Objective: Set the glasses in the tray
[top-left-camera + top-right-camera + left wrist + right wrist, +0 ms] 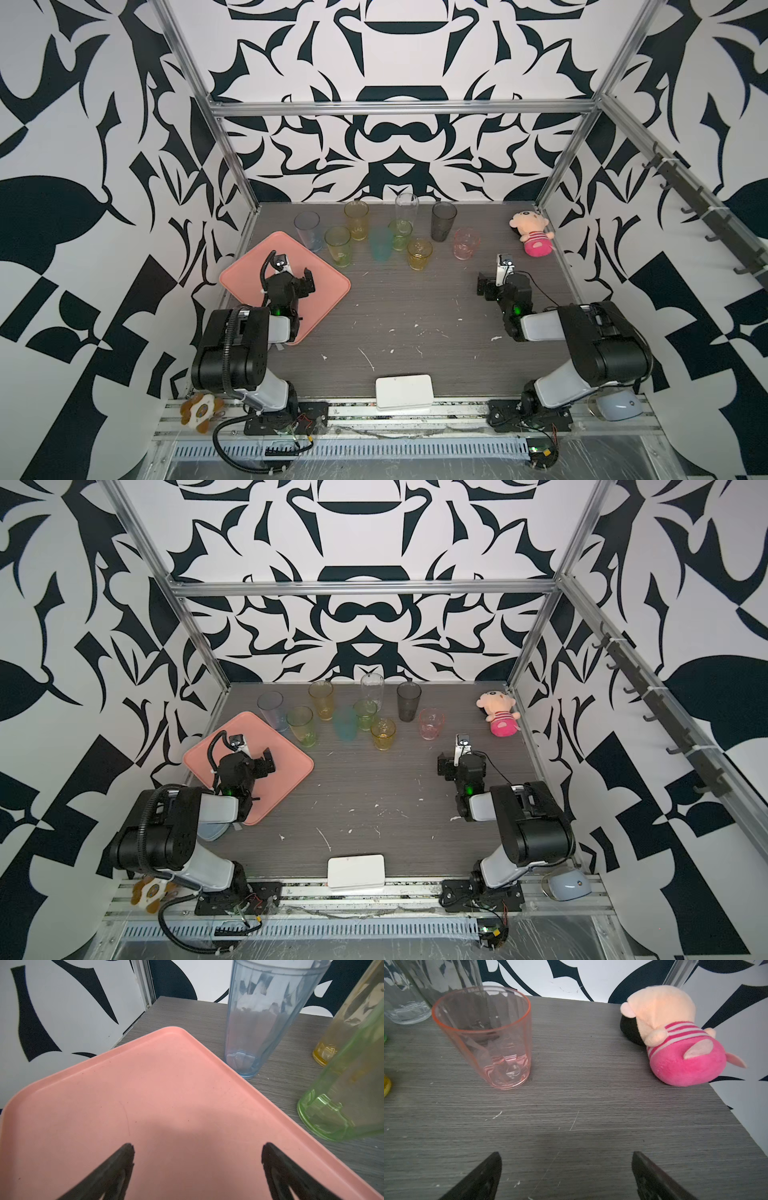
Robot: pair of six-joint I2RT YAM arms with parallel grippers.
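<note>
The salmon-pink tray [328, 286] lies at the left of the table, turned like a diamond, with nothing in it. Several glasses stand upright along the back: blue-grey [308, 230], yellow-green [338, 246], amber [356, 220], tall clear [406, 212], smoky grey [443, 221], teal [380, 245], short green [400, 235], short amber [419, 254] and pink [466, 244]. My left gripper [198, 1145] hovers open over the tray [145, 1084], short of the blue-grey glass [259, 1022]. My right gripper [566, 1152] is open over bare table, with the pink glass [488, 1039] ahead of it.
A pink plush doll [534, 232] lies at the back right, near the frame post. A small white box [404, 391] sits at the front edge. A plush toy [201, 411] and a pale blue mouse [621, 405] rest on the front rail.
</note>
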